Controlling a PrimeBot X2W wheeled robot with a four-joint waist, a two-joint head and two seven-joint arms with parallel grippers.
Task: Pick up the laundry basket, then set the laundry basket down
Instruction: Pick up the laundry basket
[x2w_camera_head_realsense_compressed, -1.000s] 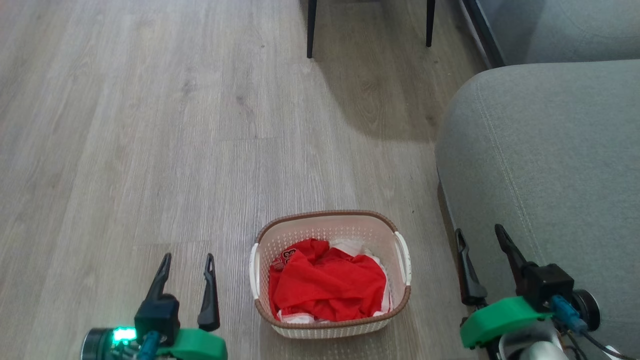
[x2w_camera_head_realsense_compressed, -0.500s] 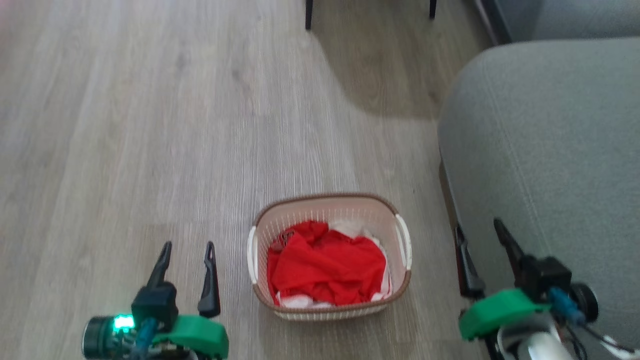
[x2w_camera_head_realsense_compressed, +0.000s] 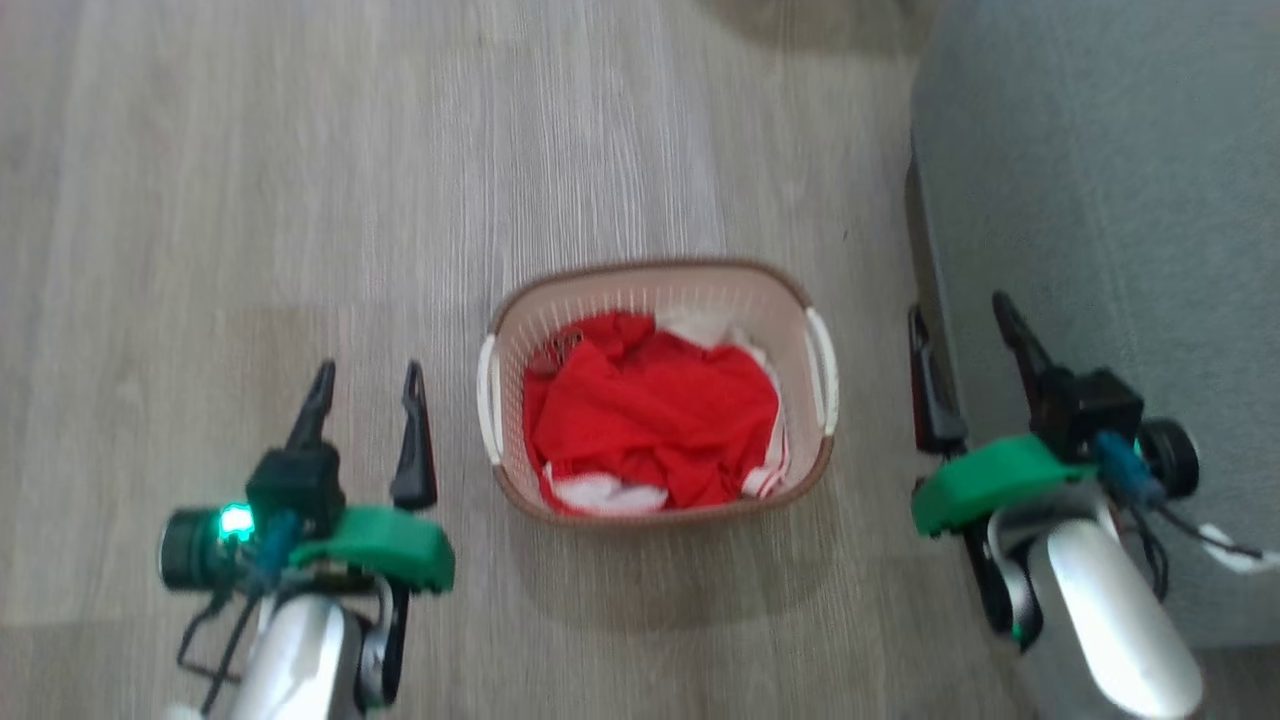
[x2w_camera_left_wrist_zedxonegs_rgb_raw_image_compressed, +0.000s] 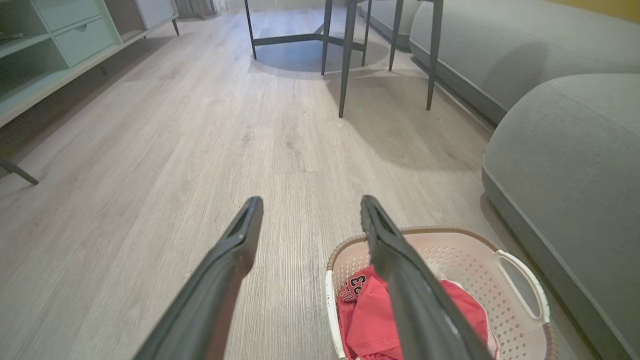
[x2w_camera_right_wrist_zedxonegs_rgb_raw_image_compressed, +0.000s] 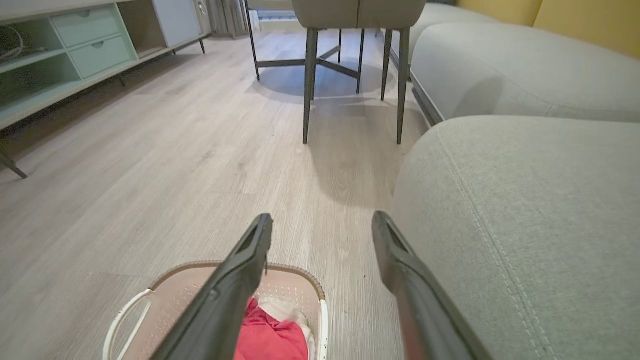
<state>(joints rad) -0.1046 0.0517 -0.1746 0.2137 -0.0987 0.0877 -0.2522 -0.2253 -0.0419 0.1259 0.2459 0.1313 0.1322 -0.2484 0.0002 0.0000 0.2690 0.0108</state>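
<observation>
**Head camera tilted down; basket on floor between 2 released pincers**

Head view: Framing has shifted since 0.5 s ago, so the camera has tilted down. The whole scene now sits higher in frame, and the left forearm (x2w_camera_head_realsense_compressed: 290, 650) and right forearm (x2w_camera_head_realsense_compressed: 1110, 600) have come into it. The laundry basket (x2w_camera_head_realsense_compressed: 655, 266) stands on the wood floor (x2w_camera_head_realsense_compressed: 250, 200) with a red garment (x2w_camera_head_realsense_compressed: 650, 420) inside. It keeps the same place between the 2 grippers as before. The left gripper (x2w_camera_head_realsense_compressed: 369, 368) is just beside the basket's left side, fingers spread, gripping nothing. The right gripper (x2w_camera_head_realsense_compressed: 957, 305) is near the basket's right side, also spread and gripping nothing, seen against the edge of the grey sofa (x2w_camera_head_realsense_compressed: 1100, 200). A narrow strip of floor separates basket and sofa. Floor to the left of the basket and beyond it lies open.

Left wrist view: Fingers stand apart. The inner finger crosses the basket's rim in the picture, and contact cannot be told. Open floor runs ahead to dark chair legs (x2w_camera_left_wrist_zedxonegs_rgb_raw_image_compressed: 346, 60). A pale green cabinet (x2w_camera_left_wrist_zedxonegs_rgb_raw_image_compressed: 75, 37) lines the far left.

Right wrist view: Fingers stand apart with bare floor between them. The basket is at lower left and the sofa is close on the right.
</observation>
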